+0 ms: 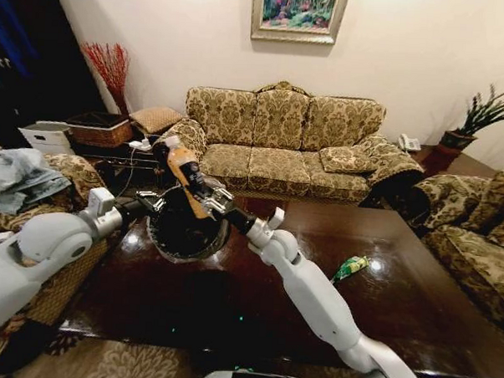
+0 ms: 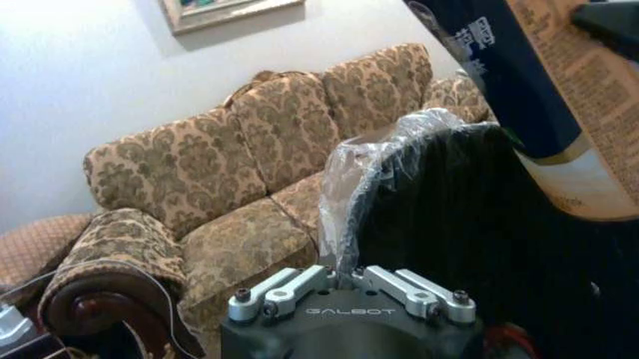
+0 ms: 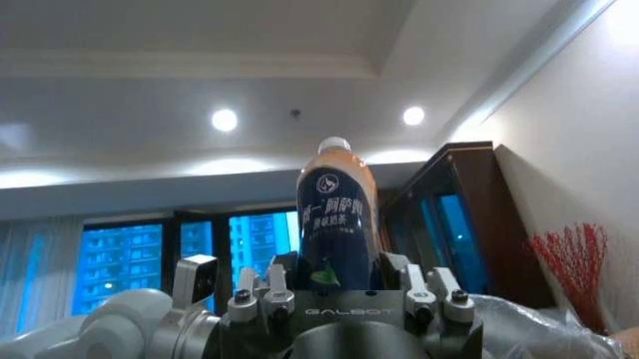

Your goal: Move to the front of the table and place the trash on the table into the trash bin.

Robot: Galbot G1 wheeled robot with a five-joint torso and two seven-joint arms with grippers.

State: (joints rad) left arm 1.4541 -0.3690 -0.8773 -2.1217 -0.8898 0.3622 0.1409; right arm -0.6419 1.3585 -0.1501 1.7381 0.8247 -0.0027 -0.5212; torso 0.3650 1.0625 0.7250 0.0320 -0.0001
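Observation:
The black trash bin (image 1: 186, 234) with a clear liner is held over the left side of the dark glossy table (image 1: 413, 322). My left gripper (image 1: 153, 203) is shut on its rim, and the liner bunches right at the fingers (image 2: 299, 283) against the black wall (image 2: 469, 224). My right gripper (image 1: 203, 197) is opening on a tan bottle (image 1: 181, 164) with a dark blue label, tilted just above the bin's mouth. The same bottle (image 3: 337, 224) stands between the right fingers (image 3: 269, 295), and it (image 2: 569, 97) hangs over the bin. A green wrapper (image 1: 350, 266) lies on the table to the right of my right arm.
A patterned sofa (image 1: 279, 140) stands behind the table, with more upholstered seats at the right (image 1: 476, 232) and left (image 1: 59, 189). A wicker basket (image 1: 100, 130) sits on a side stand at the back left. A potted plant (image 1: 477, 119) is at the back right.

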